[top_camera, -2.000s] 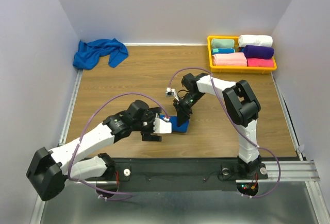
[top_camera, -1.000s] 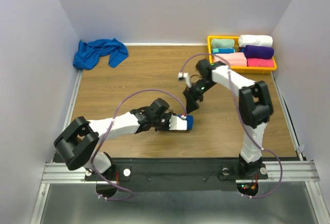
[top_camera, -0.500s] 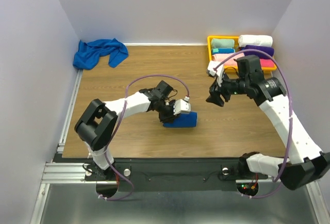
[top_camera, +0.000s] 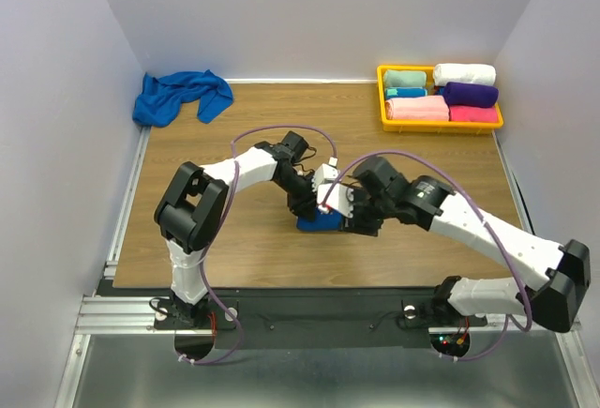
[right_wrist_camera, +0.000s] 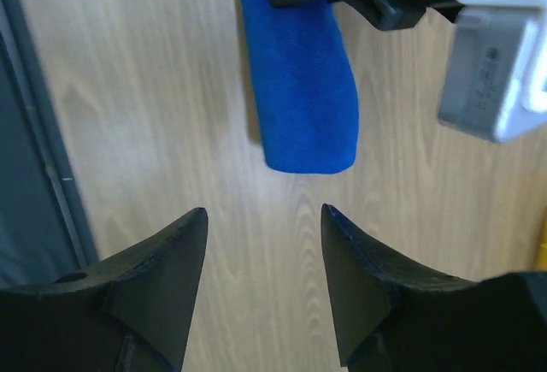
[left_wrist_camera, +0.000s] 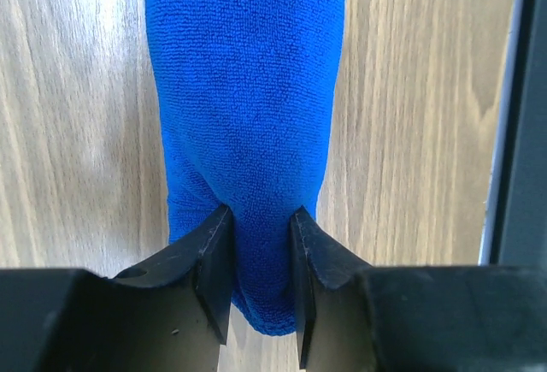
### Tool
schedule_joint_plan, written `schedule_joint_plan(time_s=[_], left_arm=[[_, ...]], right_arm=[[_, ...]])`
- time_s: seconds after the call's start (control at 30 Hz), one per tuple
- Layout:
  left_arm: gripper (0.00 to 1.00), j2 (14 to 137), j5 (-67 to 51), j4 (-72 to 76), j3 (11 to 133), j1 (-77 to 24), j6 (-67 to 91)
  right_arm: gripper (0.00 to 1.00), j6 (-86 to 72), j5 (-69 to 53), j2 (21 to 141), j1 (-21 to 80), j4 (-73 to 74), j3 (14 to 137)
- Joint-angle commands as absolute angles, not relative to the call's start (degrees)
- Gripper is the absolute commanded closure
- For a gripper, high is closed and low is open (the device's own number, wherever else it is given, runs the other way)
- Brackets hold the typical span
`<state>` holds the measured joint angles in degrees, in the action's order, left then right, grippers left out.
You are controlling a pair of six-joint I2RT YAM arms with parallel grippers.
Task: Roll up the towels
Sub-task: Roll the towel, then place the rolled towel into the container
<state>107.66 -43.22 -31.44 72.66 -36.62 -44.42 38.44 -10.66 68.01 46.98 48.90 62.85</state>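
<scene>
- Taking stock of the job, I judge it about half done: one rolled blue towel [top_camera: 323, 222] lies as a tight, stubby bundle on the worktop [top_camera: 234, 145], near the front edge and about midway across.
- The second blue towel [top_camera: 178, 96] sits crumpled in the far left corner against the walls. It is not rolled at all and is well apart from both my arms, so it is what remains.
- My left fingers [left_wrist_camera: 220, 235] are closed hard on one end of the roll. The cloth bulges out between them, and the rest of the bundle runs straight away from them, flat on the wood.
- My right fingers [right_wrist_camera: 184, 244] are spread wide and hold nothing. They hover over bare worktop just short of the roll's free end, which lies ahead of the gap and is not touching either finger.
- The two sets of fingers face each other along the roll, one at each end.
- I cannot tell from here whether the roll would stay wound if I let go.
- A yellow tray [top_camera: 441, 126] in the far right corner holds other rolled towels. I judge this roll may belong there too, though the task does not say so.
</scene>
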Motion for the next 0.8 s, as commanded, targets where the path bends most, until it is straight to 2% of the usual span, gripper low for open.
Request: schedule_joint_plan(time_s=[0.0, 0.23, 0.53, 0.67, 0.77], left_arm=[[0.84, 112.32, -43.06, -38.58, 72.07, -36.12, -44.47], [0.84, 114.34, -43.59, -40.52, 73.83, -34.98, -45.79], [0.84, 116.81, -46.41, -44.03, 76.37, -32.7, -48.16], [0.84, 117.51, -46.85, -44.91, 76.82, -32.61, -48.78], [0.83, 117.6, -46.93, -45.09, 76.73, -32.52, -49.13]], right_arm=[[0.38, 39.46, -0.53, 70.92, 52.63, 40.61, 61.79], [0.3, 36.74, 5.09, 79.36, 58.35, 34.2, 61.53], [0.29, 38.32, 14.4, 84.55, 61.0, 22.34, 55.02], [0.19, 38.59, 17.84, 85.69, 61.08, 18.37, 53.53], [0.18, 38.06, 17.93, 86.57, 61.0, 17.85, 53.61]])
